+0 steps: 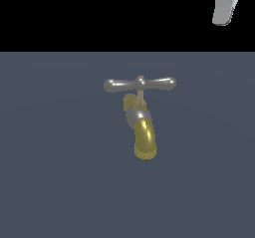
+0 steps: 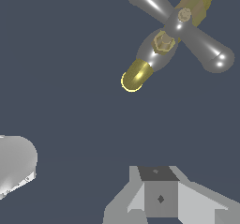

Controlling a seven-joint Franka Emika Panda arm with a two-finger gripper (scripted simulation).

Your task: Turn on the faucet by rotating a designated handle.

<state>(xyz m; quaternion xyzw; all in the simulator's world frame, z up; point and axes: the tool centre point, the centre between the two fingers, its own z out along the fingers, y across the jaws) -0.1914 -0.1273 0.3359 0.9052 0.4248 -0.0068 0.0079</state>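
Exterior view: claw (image 1: 226,8), finger spread indeterminate, hangs well apart from faucet (image 1: 141,120); handle (image 1: 140,84) lies crosswise above spout (image 1: 145,140).

In the exterior view the claw (image 1: 226,5) is cut off by the picture's upper edge at the right corner; only a pale grey finger shows, so its jaws cannot be judged. In the wrist view the claw's (image 2: 161,197) fingers run out past the lower edge, tips in sight. One bulbous end of the handle (image 2: 180,24) is clipped by the upper edge there. The handle's silver hub hides part of the faucet (image 2: 157,49) body beneath.
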